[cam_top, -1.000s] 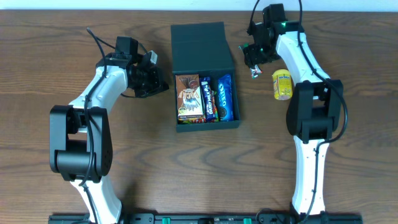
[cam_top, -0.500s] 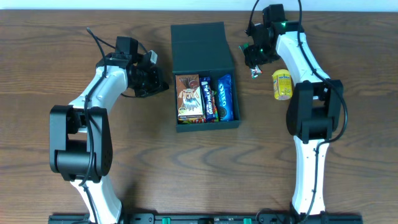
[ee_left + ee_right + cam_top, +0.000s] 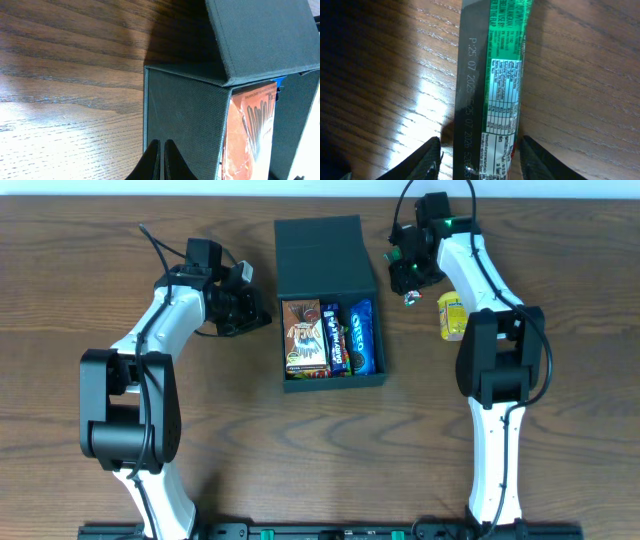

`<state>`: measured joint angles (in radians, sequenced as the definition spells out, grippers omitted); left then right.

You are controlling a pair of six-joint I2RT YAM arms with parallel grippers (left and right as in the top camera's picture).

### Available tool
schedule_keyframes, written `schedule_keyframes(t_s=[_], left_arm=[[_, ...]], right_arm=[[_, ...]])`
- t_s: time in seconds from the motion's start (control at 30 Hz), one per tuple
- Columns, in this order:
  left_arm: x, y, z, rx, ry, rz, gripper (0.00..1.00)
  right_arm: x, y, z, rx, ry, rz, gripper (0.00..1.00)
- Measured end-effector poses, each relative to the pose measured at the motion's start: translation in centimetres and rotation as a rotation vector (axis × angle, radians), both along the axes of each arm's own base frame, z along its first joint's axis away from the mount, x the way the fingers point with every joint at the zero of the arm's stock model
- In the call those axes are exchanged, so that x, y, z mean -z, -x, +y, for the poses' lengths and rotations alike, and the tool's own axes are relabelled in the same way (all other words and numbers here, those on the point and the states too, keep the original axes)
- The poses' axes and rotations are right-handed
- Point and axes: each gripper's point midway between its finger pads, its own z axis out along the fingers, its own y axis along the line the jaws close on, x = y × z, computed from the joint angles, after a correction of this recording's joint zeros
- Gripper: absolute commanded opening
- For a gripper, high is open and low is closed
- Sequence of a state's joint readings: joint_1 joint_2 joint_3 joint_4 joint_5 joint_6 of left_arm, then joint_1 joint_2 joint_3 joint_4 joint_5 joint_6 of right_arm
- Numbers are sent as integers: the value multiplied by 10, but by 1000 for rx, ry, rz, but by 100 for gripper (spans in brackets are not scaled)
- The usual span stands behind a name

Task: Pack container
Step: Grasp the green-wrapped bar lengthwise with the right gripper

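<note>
Dark teal cardboard fills most of the left wrist view: the container [image 3: 182, 120] stands straight ahead of the left gripper [image 3: 159, 150], its side wall just beyond the fingertips. Whether the tips touch that wall cannot be told. The left gripper's two fingers are pressed together with nothing between them. Above and beyond those fingers the lid [image 3: 265, 35] leans back on its hinge, leaving the box open. Past the wall, further along the same line, an orange packet [image 3: 250, 130] sits inside the container.

From overhead, that packet lies in the box side by side with a dark blue packet [image 3: 336, 340] and a blue Oreo packet [image 3: 361, 337], the Oreo one being nearest the right arm.

The right gripper [image 3: 480, 141] hangs low over the wooden table [image 3: 580, 90], its fingers spread wide apart. A long snack bar [image 3: 492, 75] in a black and green wrapper runs forward from between them, lying lengthwise along the gripper's reach. The fingers [image 3: 427, 160] straddle the bar. One side shows a gap, and on the other the finger sits right at the wrapper's edge. The container is near this gripper on one side but apart from it, and a yellow packet [image 3: 453, 315] lies on the table near its other side.
</note>
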<state>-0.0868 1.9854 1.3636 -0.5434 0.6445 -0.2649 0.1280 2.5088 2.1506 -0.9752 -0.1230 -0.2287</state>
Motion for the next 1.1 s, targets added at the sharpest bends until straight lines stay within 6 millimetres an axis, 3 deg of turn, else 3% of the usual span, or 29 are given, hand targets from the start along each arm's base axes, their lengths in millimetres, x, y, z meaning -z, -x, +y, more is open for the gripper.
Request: schedule_keyframes(t_s=[0.8, 0.93, 1.1], left_arm=[[0, 0, 0, 0, 0, -1, 6], [0, 0, 0, 0, 0, -1, 6], [0, 0, 0, 0, 0, 0, 6]], right_arm=[[-2, 17, -2, -2, 8, 63, 32], [-20, 20, -3, -2, 7, 53, 27], [-80, 20, -3, 9, -7, -34, 26]])
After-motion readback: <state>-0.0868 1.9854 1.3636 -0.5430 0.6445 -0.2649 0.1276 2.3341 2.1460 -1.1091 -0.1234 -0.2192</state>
